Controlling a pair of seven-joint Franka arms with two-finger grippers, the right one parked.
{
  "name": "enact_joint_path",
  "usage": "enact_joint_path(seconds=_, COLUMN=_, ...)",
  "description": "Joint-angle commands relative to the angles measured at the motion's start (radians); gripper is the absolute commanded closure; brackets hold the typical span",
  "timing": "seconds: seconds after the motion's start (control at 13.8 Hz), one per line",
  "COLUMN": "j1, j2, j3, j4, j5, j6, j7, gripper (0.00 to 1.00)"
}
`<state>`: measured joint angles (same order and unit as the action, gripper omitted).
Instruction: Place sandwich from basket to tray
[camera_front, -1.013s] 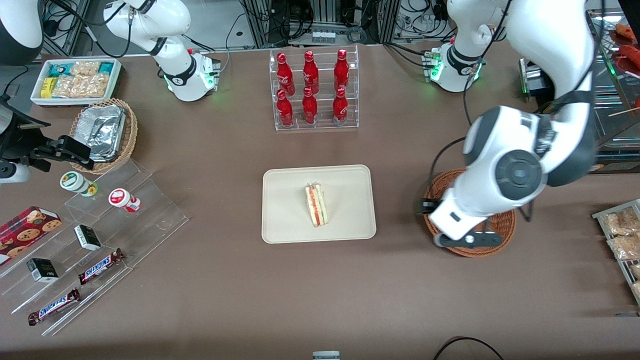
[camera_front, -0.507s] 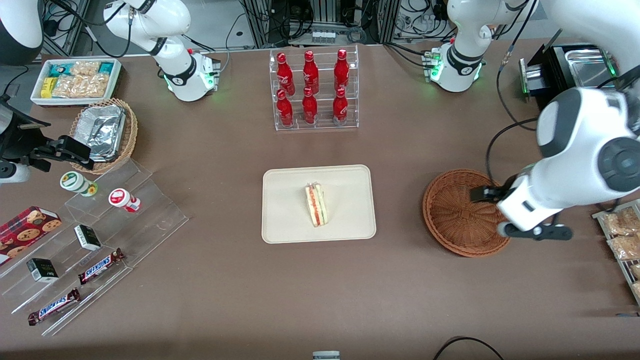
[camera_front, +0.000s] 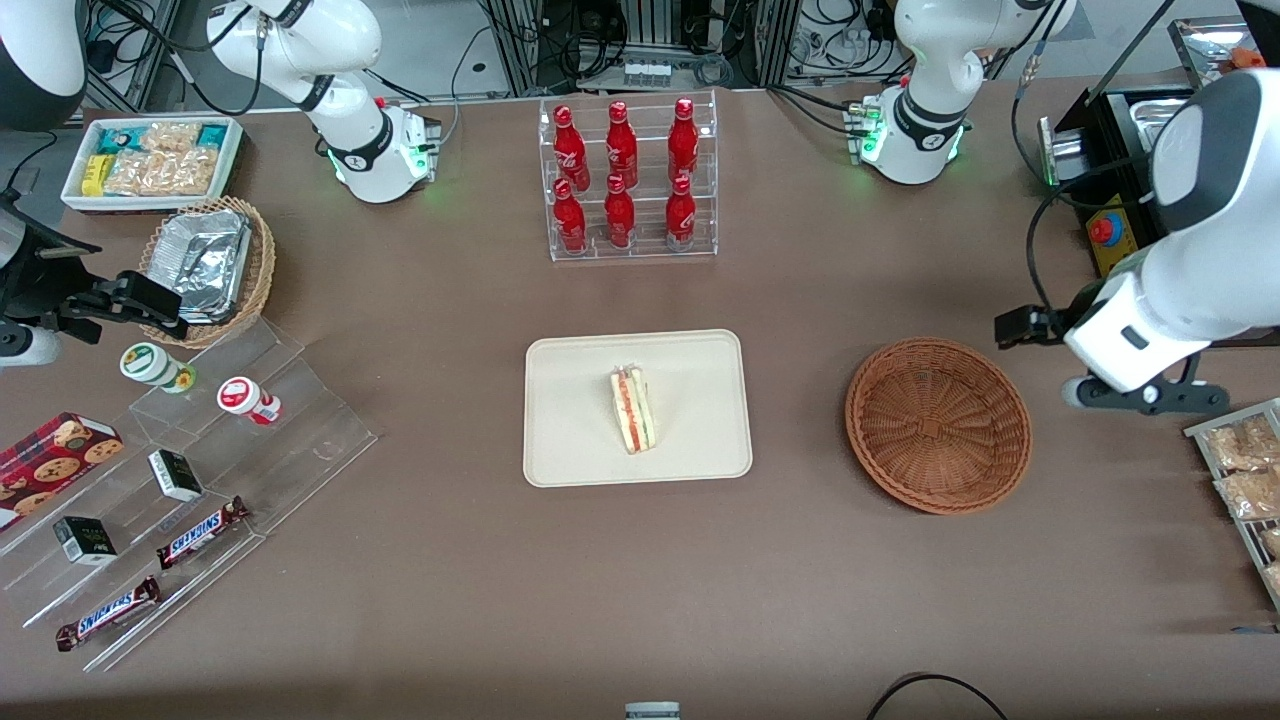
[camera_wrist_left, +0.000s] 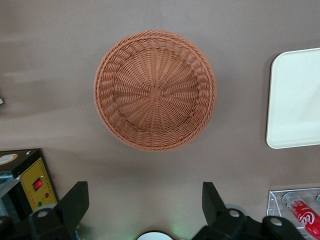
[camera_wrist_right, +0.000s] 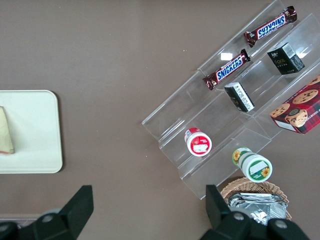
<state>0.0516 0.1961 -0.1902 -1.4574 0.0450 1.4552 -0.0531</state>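
The sandwich (camera_front: 633, 410) lies on its side on the cream tray (camera_front: 570, 400), with the red, white and green filling edge showing. Its corner (camera_wrist_right: 5, 132) also shows on the tray (camera_wrist_right: 30, 130) in the right wrist view. The reddish-brown basket (camera_front: 938, 425) stands beside the tray toward the working arm's end, with nothing in it (camera_wrist_left: 155, 90). My gripper (camera_front: 1145, 398) hangs above the table past the basket, toward the working arm's end. Its fingers stand wide apart with nothing between them (camera_wrist_left: 144, 192). The tray's edge (camera_wrist_left: 295, 100) shows in the left wrist view.
A clear rack of red bottles (camera_front: 628, 180) stands farther from the camera than the tray. A stepped acrylic shelf with candy bars (camera_front: 200, 470), a tan basket with foil (camera_front: 210, 265) and a white snack bin (camera_front: 150, 160) sit toward the parked arm's end. Snack packets (camera_front: 1240, 470) lie beside my gripper.
My gripper has swung from above the basket toward the working arm's end and slightly farther from the camera, uncovering the basket. The sandwich has stayed on the tray.
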Motion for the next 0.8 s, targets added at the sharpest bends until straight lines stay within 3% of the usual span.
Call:
enact_joint_path(seconds=0.0, j1=0.031, j2=-0.127, j3=-0.005, j4=-0.115, j5=-0.010, j6=-0.001, j7=0.068, gripper=0.00)
enact_joint_path(seconds=0.43, j1=0.017, j2=-0.254, j3=0.051, j4=-0.150, j5=-0.011, j6=-0.074, j7=0.070, gripper=0.00)
enact_joint_path(seconds=0.72, j1=0.017, j2=-0.267, j3=0.074, j4=-0.152, j5=-0.014, j6=-0.093, j7=0.061, gripper=0.00)
